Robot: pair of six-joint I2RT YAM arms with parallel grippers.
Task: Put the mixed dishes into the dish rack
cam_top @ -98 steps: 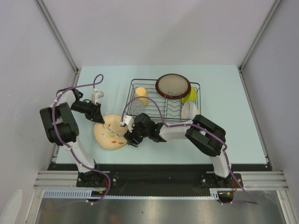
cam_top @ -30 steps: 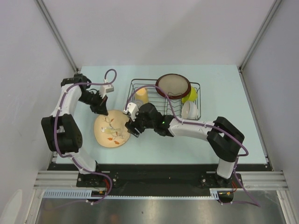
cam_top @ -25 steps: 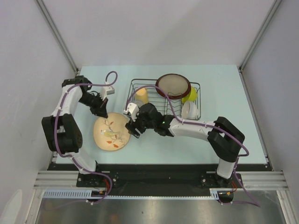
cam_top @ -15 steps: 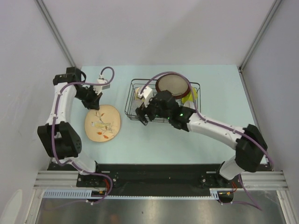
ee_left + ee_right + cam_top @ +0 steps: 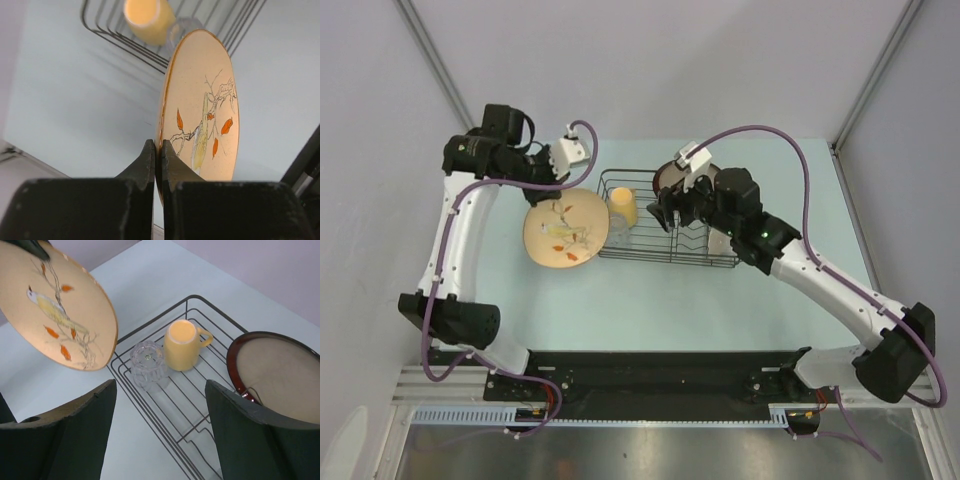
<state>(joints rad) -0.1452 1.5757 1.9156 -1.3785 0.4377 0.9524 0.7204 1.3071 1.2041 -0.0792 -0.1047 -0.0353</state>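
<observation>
My left gripper (image 5: pixel 547 198) is shut on the rim of the beige floral plate (image 5: pixel 565 231) and holds it in the air, tilted, just left of the black wire dish rack (image 5: pixel 720 262). In the left wrist view the fingers (image 5: pixel 150 155) pinch the plate's edge (image 5: pixel 205 110). The pale yellow mug (image 5: pixel 621 207) and the clear glass (image 5: pixel 617 236) stand in the rack's left end. The red-rimmed cream dish (image 5: pixel 280 375) stands at the rack's far side. My right gripper (image 5: pixel 160 385) is open and empty above the rack (image 5: pixel 165 410). The green bowl is hidden by the right arm, and the saucer partly so.
The rack sits on a pale blue table (image 5: pixel 790 290) enclosed by grey walls. Upright plate loops (image 5: pixel 220 435) run along the rack's middle. The right arm (image 5: pixel 820 275) stretches diagonally over the rack's right end.
The left arm has lifted the plate off the table and carried it up and right toward the rack. The right gripper has left the plate and moved back over the rack.
</observation>
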